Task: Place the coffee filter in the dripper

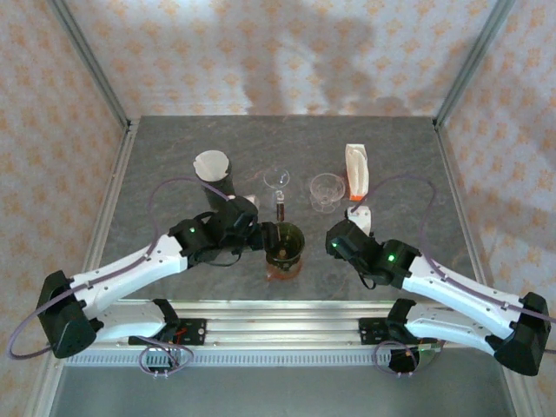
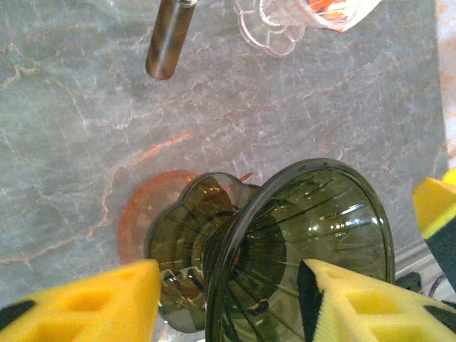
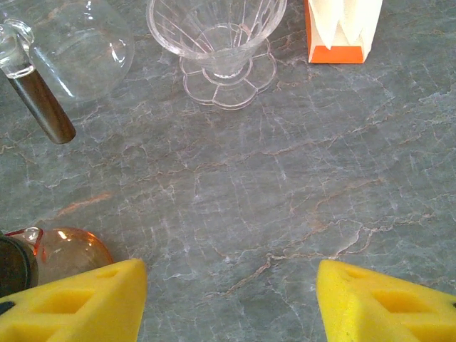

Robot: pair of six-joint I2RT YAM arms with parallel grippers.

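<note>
The dark green glass dripper sits on an orange glass server at the table's near middle. My left gripper is open, and the dripper's near rim stands between its yellow fingers without a grip; I see no paper inside the cone. In the top view that left gripper is at the dripper's left side. White coffee filters stand in an orange-bottomed pack at the back right. My right gripper is open over bare table, facing the pack.
A clear glass dripper stands left of the pack. A clear glass jug with a dark handle is behind the green dripper. A black cylinder topped by a white paper cone stands back left. Metal frame posts edge the table.
</note>
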